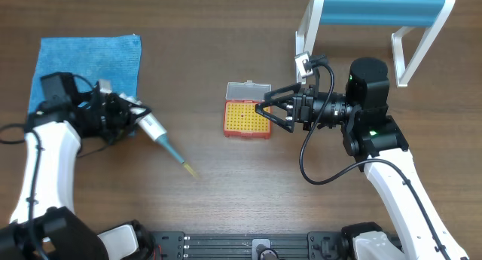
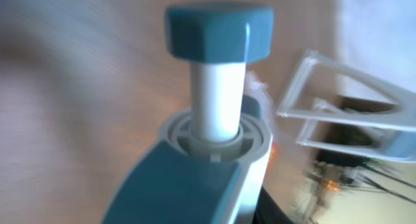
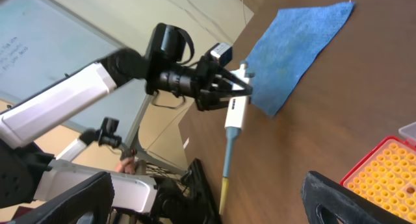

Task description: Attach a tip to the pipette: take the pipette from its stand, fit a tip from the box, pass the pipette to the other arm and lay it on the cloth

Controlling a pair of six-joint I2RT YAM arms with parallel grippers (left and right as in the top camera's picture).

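Now the left end effector (image 1: 126,114) clamps the pipette (image 1: 156,132), whose long axis slants tip-first away from the cloth (image 1: 86,60) just beside it; the right end effector (image 1: 269,110) gapes farther off.

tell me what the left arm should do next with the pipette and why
Probably carry the pipette over the blue cloth and lower it. The left end effector grips the pipette, its yellow tip already fitted, but it is over bare table beside the cloth. The right end effector is open by the tip box, so the handover looks done.
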